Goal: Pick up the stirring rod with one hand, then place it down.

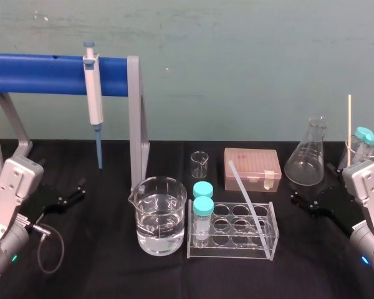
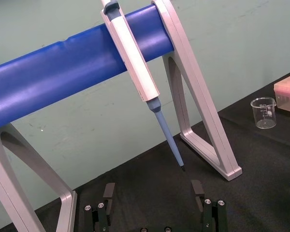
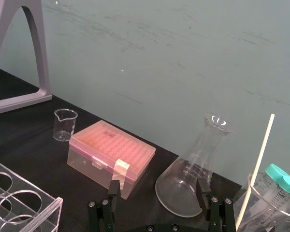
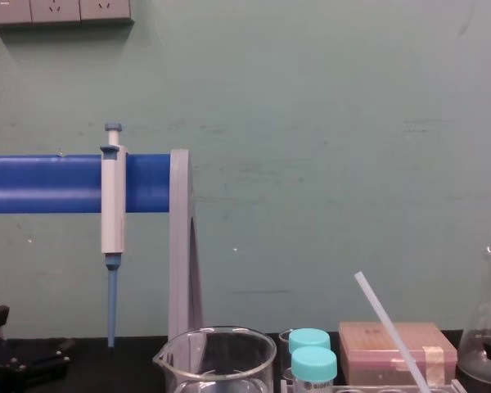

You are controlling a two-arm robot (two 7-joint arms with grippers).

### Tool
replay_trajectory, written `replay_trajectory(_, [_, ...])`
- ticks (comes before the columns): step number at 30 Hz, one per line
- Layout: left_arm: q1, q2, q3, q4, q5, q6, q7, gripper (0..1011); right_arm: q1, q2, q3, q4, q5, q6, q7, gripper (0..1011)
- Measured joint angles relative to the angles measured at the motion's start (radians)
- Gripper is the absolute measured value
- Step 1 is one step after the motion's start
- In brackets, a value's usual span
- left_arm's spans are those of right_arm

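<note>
Closest to the lens in the head view is a clear tube rack (image 1: 233,252), at lower centre of the frame. The stirring rod (image 1: 246,196) stands slanted in it: the lower end sits in a well at the rack's right end and the upper end leans back and left, ending near the left edge of a pink box (image 1: 252,168). Nothing grips the rod.

Two teal-capped tubes (image 1: 203,205) fill the rack's left end, and just left of them is a beaker of water (image 1: 161,215).

The left gripper (image 1: 75,191) rests low at the left edge of the frame, jaws spread (its wrist view shows the wide gap plainly), empty, below the pipette (image 1: 93,93) hanging on the blue stand (image 1: 43,73). The right gripper (image 1: 305,202) lies at lower right, also spread and empty, facing a glass flask (image 1: 306,159).
</note>
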Motion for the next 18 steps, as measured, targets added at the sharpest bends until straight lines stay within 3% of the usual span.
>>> replay_trajectory(18, [0.0,0.0,0.0,0.0,0.0,0.0,0.0,1000,0.0,0.0,0.0,0.0,0.0,0.0,0.0,1003])
